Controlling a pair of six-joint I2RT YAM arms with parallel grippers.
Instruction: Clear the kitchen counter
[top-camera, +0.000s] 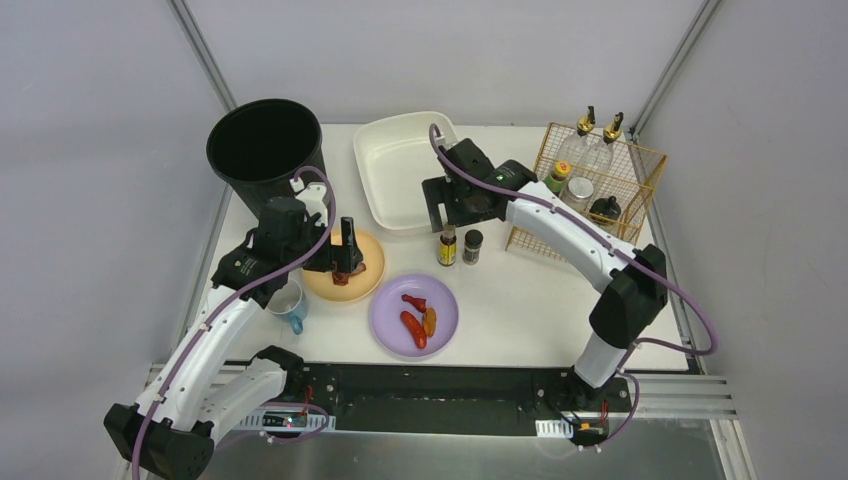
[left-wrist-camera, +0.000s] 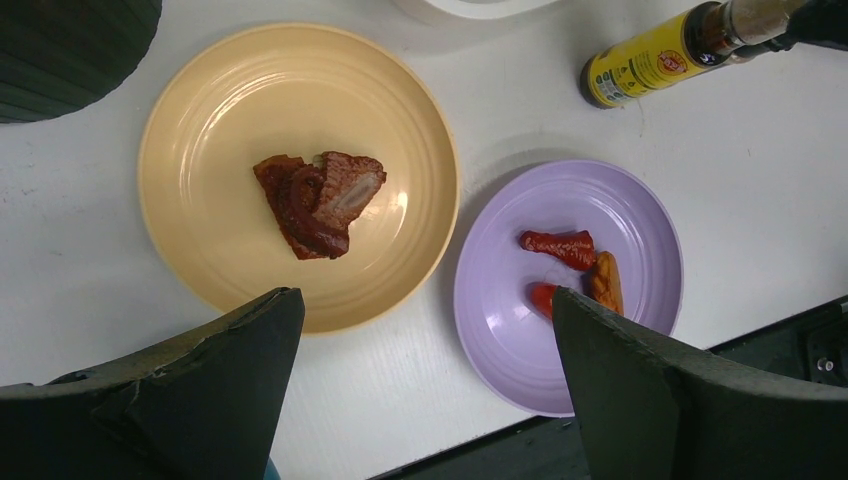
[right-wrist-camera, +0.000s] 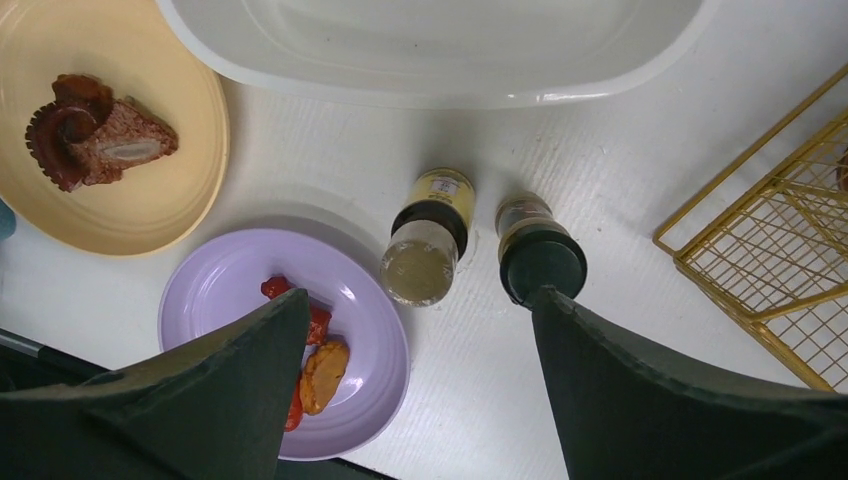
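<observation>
The kitchen counter (top-camera: 530, 300) bears a bin (top-camera: 250, 188), basin (top-camera: 374, 180), wire rack (top-camera: 640, 170), yellow plate (top-camera: 320, 283), purple plate (top-camera: 446, 300), cup (top-camera: 290, 306), two bottles (top-camera: 447, 247).

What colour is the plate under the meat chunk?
The plate is pale yellow, clearest in the left wrist view.

The surface (top-camera: 520, 300) is a flat, level white rectangle with a black rail (top-camera: 430, 385) along its near edge and grey walls (top-camera: 100, 150) close around the other sides. It stands crowded: a black bin (top-camera: 250, 190) back left, a white basin (top-camera: 400, 170) back centre, a wire rack (top-camera: 648, 180) back right, and a yellow plate (top-camera: 370, 275) and a purple plate (top-camera: 445, 300) of food towards the front.
</observation>
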